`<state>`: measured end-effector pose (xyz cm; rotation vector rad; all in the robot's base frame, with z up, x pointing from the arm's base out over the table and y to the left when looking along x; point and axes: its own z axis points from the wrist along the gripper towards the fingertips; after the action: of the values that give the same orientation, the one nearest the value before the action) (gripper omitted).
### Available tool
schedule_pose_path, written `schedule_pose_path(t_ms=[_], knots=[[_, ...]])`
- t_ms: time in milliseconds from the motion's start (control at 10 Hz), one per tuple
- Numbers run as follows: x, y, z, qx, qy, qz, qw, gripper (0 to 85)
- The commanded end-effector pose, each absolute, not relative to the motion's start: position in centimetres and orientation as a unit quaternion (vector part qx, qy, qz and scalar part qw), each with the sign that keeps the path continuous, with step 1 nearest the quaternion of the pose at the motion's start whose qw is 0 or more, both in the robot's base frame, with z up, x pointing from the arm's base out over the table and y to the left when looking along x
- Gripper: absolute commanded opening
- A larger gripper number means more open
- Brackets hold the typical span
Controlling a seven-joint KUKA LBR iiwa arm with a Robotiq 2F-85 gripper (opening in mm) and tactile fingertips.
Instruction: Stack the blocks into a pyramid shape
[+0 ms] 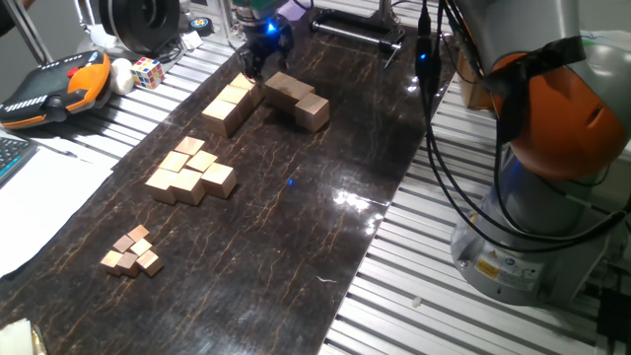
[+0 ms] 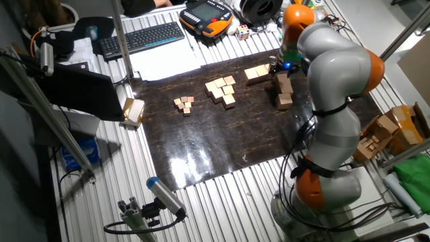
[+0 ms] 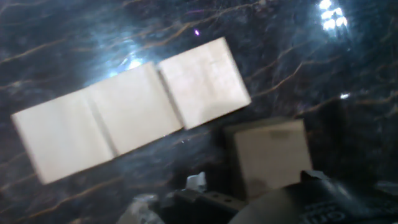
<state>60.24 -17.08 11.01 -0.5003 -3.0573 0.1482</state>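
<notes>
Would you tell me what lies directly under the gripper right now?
A shaded block beside a row of three large blocks lies flat on the dark mat beneath the gripper. Whatever is under it is covered.

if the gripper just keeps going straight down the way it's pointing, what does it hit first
Most likely the shaded block beside the row of large blocks lying flat on the dark mat: the hand view shows it right by the fingers. The gripper hangs above that block, though exact depth is unclear.

Robotics lab bench

A dark marbled mat (image 2: 222, 144) lies on a slatted aluminium table (image 2: 222, 195); beyond the mat sit a keyboard (image 2: 142, 38), an orange teach pendant (image 2: 205, 15) and a Rubik's cube (image 1: 148, 71).
</notes>
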Motion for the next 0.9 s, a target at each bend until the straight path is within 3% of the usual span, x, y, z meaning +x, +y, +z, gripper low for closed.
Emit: schedule_pose_path(t_ms=[0, 200, 500, 800], knots=[[60.1, -16.9, 11.0, -0.161, -0.986, 0.046, 0.025, 57.7], [59.5, -16.0, 11.0, -0.17, -0.984, 0.049, 0.029, 62.3], [58.8, -15.3, 11.1, -0.16, -0.985, 0.046, 0.037, 52.0], [58.1, -14.7, 11.1, -0.156, -0.986, 0.048, 0.036, 50.7]])
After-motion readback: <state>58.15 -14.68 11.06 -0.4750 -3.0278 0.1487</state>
